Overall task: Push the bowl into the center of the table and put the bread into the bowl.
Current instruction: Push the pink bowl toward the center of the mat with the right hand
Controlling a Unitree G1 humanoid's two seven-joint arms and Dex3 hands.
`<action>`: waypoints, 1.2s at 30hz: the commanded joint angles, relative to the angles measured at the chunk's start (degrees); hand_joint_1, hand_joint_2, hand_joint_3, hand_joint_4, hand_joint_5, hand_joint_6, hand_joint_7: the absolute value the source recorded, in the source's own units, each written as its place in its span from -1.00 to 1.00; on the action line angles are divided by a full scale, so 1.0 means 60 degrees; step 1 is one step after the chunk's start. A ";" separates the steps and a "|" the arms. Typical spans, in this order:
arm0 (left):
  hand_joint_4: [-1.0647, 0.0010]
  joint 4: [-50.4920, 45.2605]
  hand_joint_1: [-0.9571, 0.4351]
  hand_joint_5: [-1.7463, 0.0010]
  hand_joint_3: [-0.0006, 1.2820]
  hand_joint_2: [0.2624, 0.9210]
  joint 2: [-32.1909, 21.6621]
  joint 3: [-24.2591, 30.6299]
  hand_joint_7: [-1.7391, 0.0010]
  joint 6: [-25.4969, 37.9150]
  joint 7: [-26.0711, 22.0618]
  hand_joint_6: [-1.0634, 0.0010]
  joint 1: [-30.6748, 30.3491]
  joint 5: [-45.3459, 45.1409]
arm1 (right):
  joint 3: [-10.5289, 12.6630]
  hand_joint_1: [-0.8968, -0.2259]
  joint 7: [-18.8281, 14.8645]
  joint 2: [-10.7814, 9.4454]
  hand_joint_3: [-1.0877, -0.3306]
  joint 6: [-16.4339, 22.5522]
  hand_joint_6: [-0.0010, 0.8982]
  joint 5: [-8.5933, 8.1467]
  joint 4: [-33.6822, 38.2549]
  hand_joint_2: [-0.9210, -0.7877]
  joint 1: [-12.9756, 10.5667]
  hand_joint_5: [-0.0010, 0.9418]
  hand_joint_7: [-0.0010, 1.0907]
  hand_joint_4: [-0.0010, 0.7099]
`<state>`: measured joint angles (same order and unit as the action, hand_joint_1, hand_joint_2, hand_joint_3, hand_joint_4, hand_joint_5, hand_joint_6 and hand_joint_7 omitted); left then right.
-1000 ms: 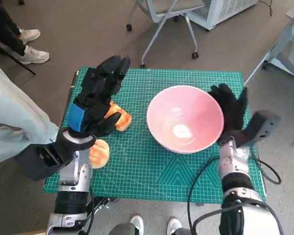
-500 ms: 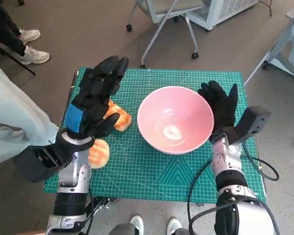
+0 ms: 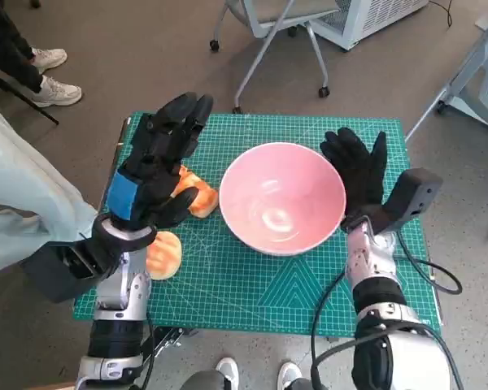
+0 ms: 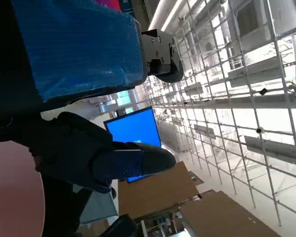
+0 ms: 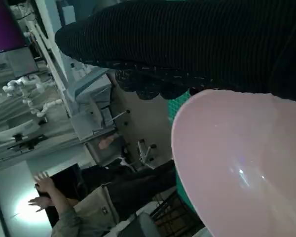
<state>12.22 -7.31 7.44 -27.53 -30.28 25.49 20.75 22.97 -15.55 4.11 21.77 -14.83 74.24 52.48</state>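
While the left hand (image 3: 159, 162) hovers raised over the left side of the table (image 3: 374, 130), fingers spread and holding nothing, two bread pieces (image 3: 193, 193) lie just under and near it. Bread looks soft and light: pinch gently across the sides. Pink bowl (image 3: 281, 197) sits about mid-table, rigid, smooth, likely slides easily. Right hand (image 3: 359, 172), fingers spread and gripping nothing, lies flat against its right rim.

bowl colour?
Pink, inside and out. The bowl shows best in the head view, on the green cutting mat.
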 commanded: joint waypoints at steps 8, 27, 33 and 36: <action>0.66 -0.0012 -0.51 0.98 -0.31 1.00 0.0015 -0.0074 0.37 -0.0006 0.0095 1.00 0.0011 -0.0138 | -0.0497 -0.12 -0.0549 0.0341 -0.42 0.1807 -0.41 0.0444 -0.0809 -1.00 0.0050 -0.99 -0.88 -0.54; 0.68 0.0082 -0.52 0.98 -0.30 1.00 0.0161 -0.0296 0.37 0.0140 0.0118 1.00 0.0274 -0.0186 | -0.1478 -0.27 -0.2445 0.0284 -0.33 0.4032 -0.31 -0.0193 -0.4664 -1.00 -0.1365 -0.96 -0.80 -0.44; 0.68 0.0057 -0.52 0.98 -0.30 1.00 0.0161 -0.0357 0.37 0.0245 0.0116 1.00 0.0396 -0.0155 | -0.1822 -0.32 -0.2852 0.0194 -0.25 0.3875 -0.33 -0.0609 -0.5842 -1.00 -0.1916 -0.97 -0.77 -0.42; 0.68 0.0033 -0.53 0.98 -0.30 1.00 0.0183 -0.0408 0.36 0.0324 0.0117 1.00 0.0478 -0.0145 | -0.1959 -0.37 -0.3096 0.0138 -0.18 0.3761 -0.35 -0.0872 -0.6216 -1.00 -0.2082 -0.97 -0.74 -0.42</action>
<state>12.57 -6.41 5.54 -26.29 -29.62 26.98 20.21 12.23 -32.39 5.65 45.55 -18.57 38.99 42.38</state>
